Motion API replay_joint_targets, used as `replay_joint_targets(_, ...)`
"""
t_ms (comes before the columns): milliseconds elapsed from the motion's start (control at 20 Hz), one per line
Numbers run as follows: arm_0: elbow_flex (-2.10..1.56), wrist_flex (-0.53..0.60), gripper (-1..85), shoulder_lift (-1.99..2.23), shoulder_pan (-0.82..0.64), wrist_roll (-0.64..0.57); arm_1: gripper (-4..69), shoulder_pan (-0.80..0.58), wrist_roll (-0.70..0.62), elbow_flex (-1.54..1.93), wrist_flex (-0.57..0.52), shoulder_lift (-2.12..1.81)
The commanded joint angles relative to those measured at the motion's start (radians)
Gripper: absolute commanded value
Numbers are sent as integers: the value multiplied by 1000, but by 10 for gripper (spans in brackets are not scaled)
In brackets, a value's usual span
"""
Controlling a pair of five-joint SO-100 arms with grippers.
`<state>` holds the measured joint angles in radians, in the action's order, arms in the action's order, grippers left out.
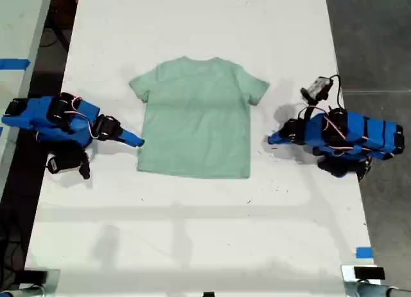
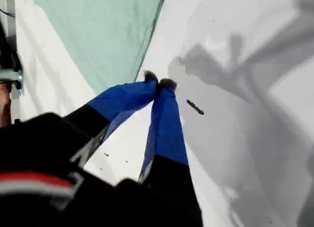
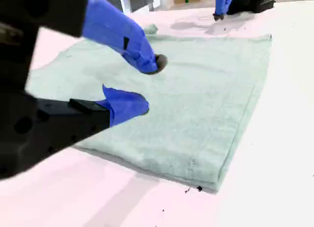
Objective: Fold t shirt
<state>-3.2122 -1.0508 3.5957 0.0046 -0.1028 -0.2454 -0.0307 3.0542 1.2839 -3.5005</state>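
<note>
White table takes up nearly the whole exterior view, and the t shirt lies at its middle. The pale mint cloth is spread flat, neck away from the camera and hem toward it, both short sleeves out to the sides. No part is turned over yet, so I judge the folding has not begun. It looks laid out this way so that each side can be reached by one arm.

Blue arms flank the t shirt, one on each side and both pointing in at its lower half. By the wrist views, my second gripper belongs to the arm beside the t shirt's edge on the exterior view's left. Its jaws stand apart, one above the other, with nothing between them. They hang low over the cloth just inside that edge, not far from the hem corner. That pose suits pinching the edge to lift it across.

My first gripper belongs to the arm on the t shirt's other side. Its jaws are together, the dark tips meeting on nothing. It points at bare table a little way off the cloth's edge, so it would need to part its jaws and move in before it could take hold.

Smallest, a dark speck lies on the table just beside those tips, clear of the t shirt
</note>
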Motion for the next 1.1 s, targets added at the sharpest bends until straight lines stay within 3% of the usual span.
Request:
replay_joint_targets(0,3,6,97,6,0,-6,13,-5,14,60,15,-6)
replay_joint_targets(100,3,6,97,6,0,-6,9,-12,-38,11,26,-6)
replay_joint_targets(200,3,6,97,6,0,-6,10,-17,-216,-101,-77,-6)
replay_joint_targets(350,3,6,97,6,0,-6,47,-143,-333,-400,-3,241)
replay_joint_targets(550,3,6,97,6,0,-6,235,-344,-480,-851,66,950)
replay_joint_targets(700,3,6,97,6,0,-6,260,-526,-543,-930,-25,1178)
replay_joint_targets(900,3,6,98,6,0,-6,246,-689,-597,-1005,-256,1491)
replay_joint_targets(1050,3,6,98,6,0,-6,242,-739,-612,-1158,-291,1694)
